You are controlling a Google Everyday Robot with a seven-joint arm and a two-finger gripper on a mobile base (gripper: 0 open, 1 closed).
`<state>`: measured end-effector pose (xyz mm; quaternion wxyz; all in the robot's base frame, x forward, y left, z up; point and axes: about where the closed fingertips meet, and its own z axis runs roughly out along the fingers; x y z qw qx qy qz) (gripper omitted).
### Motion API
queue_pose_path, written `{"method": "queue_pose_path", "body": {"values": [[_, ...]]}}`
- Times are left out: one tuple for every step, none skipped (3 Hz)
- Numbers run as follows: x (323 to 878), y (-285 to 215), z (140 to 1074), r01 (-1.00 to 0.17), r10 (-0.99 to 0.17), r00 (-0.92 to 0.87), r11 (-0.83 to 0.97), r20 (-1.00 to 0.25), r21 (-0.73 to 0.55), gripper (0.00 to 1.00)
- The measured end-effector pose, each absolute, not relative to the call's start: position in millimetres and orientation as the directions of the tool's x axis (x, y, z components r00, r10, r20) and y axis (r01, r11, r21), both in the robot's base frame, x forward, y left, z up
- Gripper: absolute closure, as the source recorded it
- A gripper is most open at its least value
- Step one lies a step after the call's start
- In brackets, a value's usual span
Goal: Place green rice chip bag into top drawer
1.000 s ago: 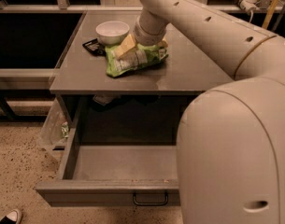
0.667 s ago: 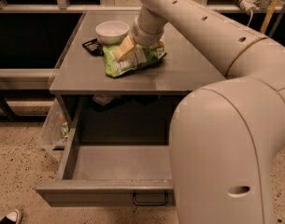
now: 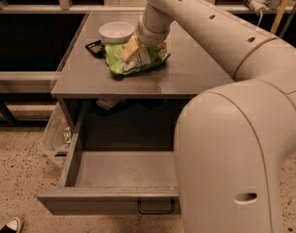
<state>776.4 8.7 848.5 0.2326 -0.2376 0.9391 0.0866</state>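
Observation:
The green rice chip bag (image 3: 138, 61) lies on the grey cabinet top (image 3: 186, 74), just in front of a white bowl. My gripper (image 3: 138, 50) comes down from the upper right and rests on the bag's top, covering its middle. The top drawer (image 3: 106, 198) is pulled out under the cabinet top towards the camera. Its grey floor (image 3: 123, 169) is bare, and its dark wire handle (image 3: 156, 208) shows at the front. My arm and body hide the drawer's right part.
A white bowl (image 3: 116, 31) and a small black flat object (image 3: 95, 48) sit behind and left of the bag. A clear plastic bag (image 3: 55, 132) hangs at the cabinet's left side. A shoe tip (image 3: 9, 225) shows at bottom left. My body (image 3: 235, 159) fills the right.
The gripper stays on the bag, which has hardly moved. My body has come to fill slightly more of the right side of the view.

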Motion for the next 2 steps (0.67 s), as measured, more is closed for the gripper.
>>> {"method": "queue_pose_path", "body": {"values": [[768.8,10.3,847.5,-0.53,-0.44,-0.764,0.845,-0.472,0.07,0.99],[756.8,8.5,850.3,-0.576,-0.472,-0.735,0.814,-0.487,0.08,1.0]]}}
